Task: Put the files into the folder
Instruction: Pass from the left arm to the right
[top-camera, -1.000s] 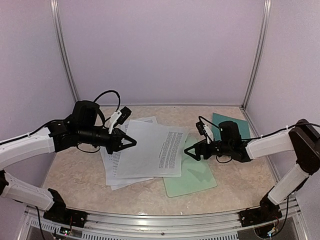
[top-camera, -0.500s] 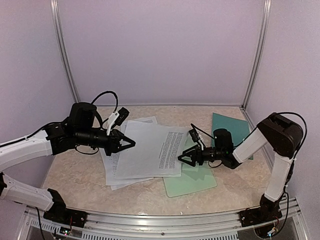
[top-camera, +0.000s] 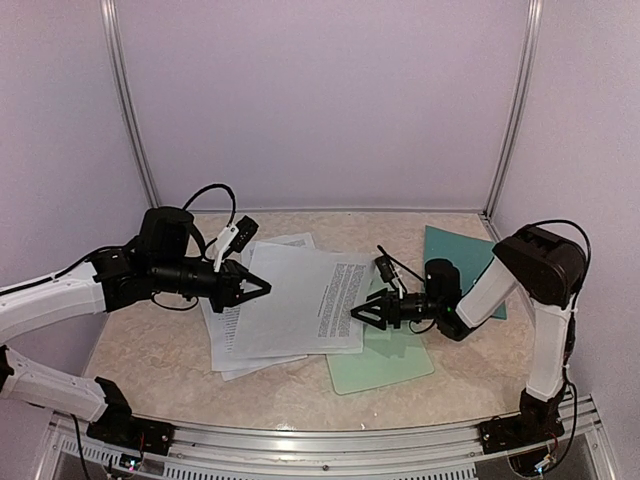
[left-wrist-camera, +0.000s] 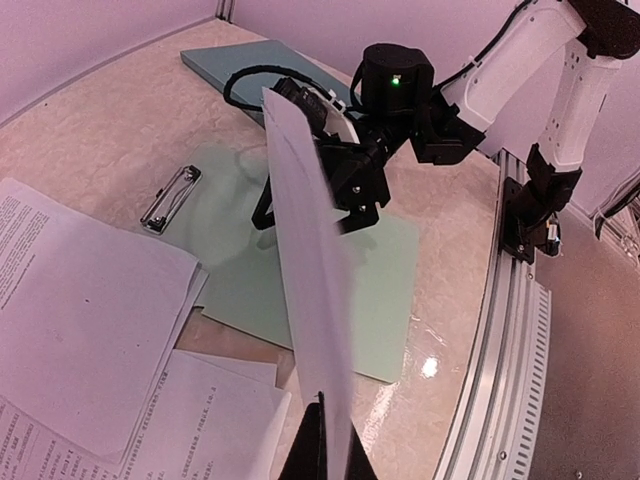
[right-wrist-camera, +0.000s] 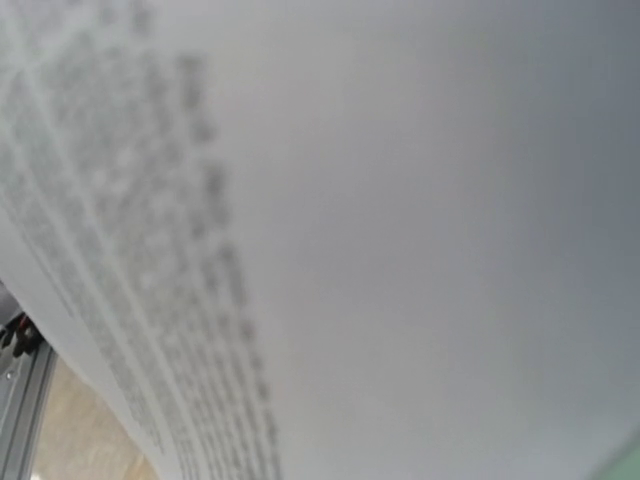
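Note:
My left gripper (top-camera: 262, 286) is shut on the left edge of one white printed sheet of the files (top-camera: 305, 300) and holds it lifted above the table. That sheet (left-wrist-camera: 305, 260) shows edge-on in the left wrist view, rising from my left gripper (left-wrist-camera: 322, 415). At the sheet's right edge my right gripper (top-camera: 360, 312) stands open, one finger on each side of the paper. Blurred print fills the right wrist view and hides those fingers. More files (top-camera: 232, 338) lie under the lifted sheet. The dark teal folder (top-camera: 470, 255) lies shut at the back right.
A pale mint-green board (top-camera: 385, 352) lies flat on the table below my right gripper. Its silver clip (left-wrist-camera: 170, 197) sits at its back edge. Side walls with metal posts close the table in, and a metal rail (top-camera: 330, 440) runs along the near edge.
My right arm has folded and reached left until its fingers straddle the lifted sheet's right edge, its jaws narrowing. My left gripper and the sheet have barely moved.

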